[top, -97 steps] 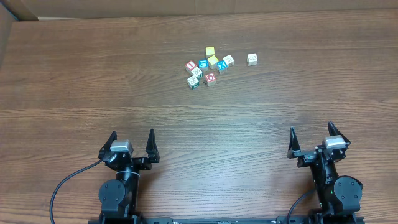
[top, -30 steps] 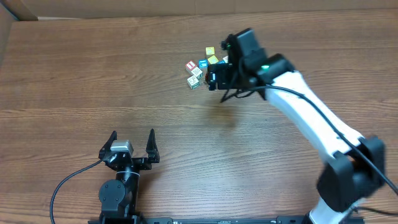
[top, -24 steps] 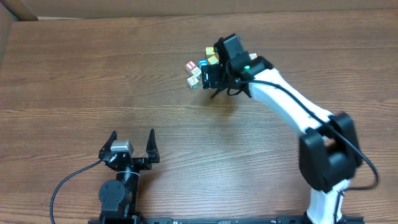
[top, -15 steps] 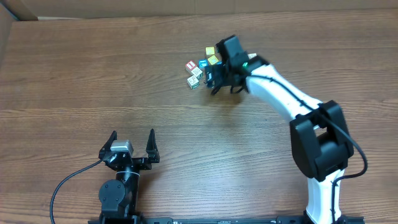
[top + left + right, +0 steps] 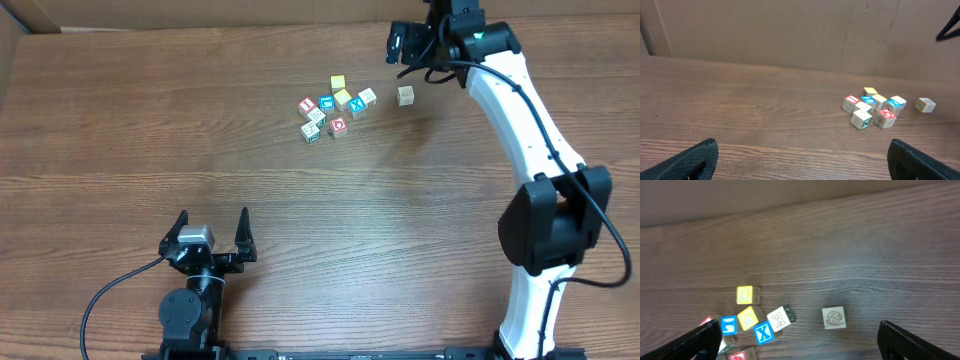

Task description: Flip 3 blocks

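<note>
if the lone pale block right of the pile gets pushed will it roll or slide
The lone block is a flat-faced cube, so it would probably slide or tip one face over, not roll. It looks like small printed wood: likely stiff and light. It sits apart from the cluster, so a push probably disturbs nothing else.

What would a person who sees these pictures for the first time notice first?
The long white right arm, stretched across the wooden table, with its open right hand hanging near a single pale block at the far side. Next, the cluster of small coloured letter blocks just left of that block; the left hand sits open at the near edge.
</note>
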{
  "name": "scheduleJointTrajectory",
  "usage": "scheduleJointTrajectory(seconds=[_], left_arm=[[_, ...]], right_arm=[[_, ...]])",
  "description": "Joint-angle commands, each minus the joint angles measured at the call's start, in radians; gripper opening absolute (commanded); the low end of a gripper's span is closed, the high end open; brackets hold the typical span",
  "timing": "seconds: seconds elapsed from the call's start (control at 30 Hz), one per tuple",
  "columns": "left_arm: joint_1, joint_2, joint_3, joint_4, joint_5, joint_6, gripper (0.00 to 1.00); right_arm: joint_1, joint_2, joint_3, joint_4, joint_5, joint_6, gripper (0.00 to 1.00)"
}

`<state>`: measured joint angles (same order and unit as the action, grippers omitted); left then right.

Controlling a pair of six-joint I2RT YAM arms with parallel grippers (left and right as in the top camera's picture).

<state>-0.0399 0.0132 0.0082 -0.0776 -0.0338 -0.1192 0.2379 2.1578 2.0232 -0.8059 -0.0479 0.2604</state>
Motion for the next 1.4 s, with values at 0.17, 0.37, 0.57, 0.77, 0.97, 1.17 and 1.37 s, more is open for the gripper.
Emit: scheduleJointTrajectory(seconds=[0.17,0.37,0.57,0.77,0.97,1.17,1.37], left_arm=[[-0.006,-0.009,-0.003,0.001,0.008,0.022,1.0],[-0.006,-0.009,-0.003,0.001,0.008,0.022,1.0],[-0.006,-0.009,-0.003,0.001,0.008,0.022,1.0],[-0.006,-0.009,-0.003,0.001,0.008,0.022,1.0],[-0.006,-0.009,-0.003,0.001,0.008,0.022,1.0],[-0.006,-0.009,-0.003,0.001,0.008,0.022,1.0],[-0.006,-0.009,-0.003,0.001,0.008,0.022,1.0]], right_arm=[[0.008,0.222,-0.003,0.019,0.01,-0.006,1.0],[0.008,0.278,-0.003,0.032,0.086,-0.006,0.93],[0.008,0.279,0.0,0.043,0.092,-0.006,0.6],[0.01,0.261,0.048,0.02,0.092,-0.006,0.35],[0.019,0.186,0.142,-0.121,0.091,-0.006,0.15],[0.078,0.042,0.217,-0.478,-0.042,-0.005,0.17],[0.152,0.011,0.202,-0.726,-0.209,0.03,0.14]])
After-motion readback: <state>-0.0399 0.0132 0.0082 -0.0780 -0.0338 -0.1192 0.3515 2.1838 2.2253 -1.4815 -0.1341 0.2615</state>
